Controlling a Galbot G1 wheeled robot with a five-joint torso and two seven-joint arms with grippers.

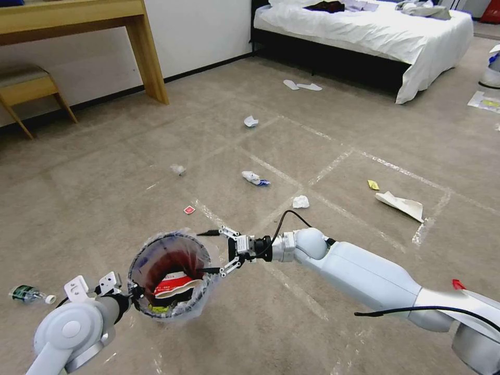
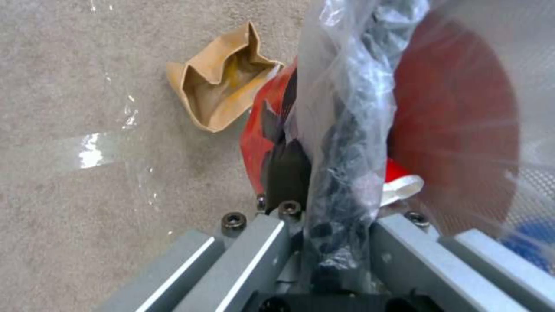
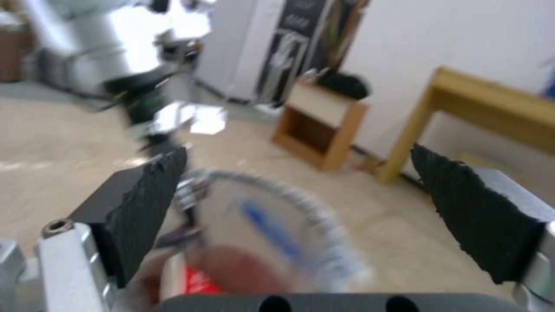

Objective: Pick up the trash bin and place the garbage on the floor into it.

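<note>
The trash bin (image 1: 172,276), round with a dark red inside and a crinkly clear liner, hangs above the floor (image 1: 104,198). My left gripper (image 1: 133,291) is shut on its near rim; the left wrist view has the fingers clamped over rim and liner (image 2: 341,173). A crushed red-white cup (image 1: 174,285) lies inside. My right gripper (image 1: 207,252) stands open at the bin's right rim, nothing between its pads (image 3: 150,203). Garbage lies scattered: a bottle (image 1: 28,294), a red wrapper (image 1: 189,209), tissues (image 1: 301,201), a yellow wrapper (image 1: 373,185), white paper (image 1: 401,205) and a brown cardboard tray (image 2: 223,93).
A wooden desk (image 1: 140,41) and stool (image 1: 31,86) stand at the back left. A bed (image 1: 364,31) with white sheets is at the back right, with slippers (image 1: 302,86) before it. Tape lines (image 1: 333,166) cross the carpet.
</note>
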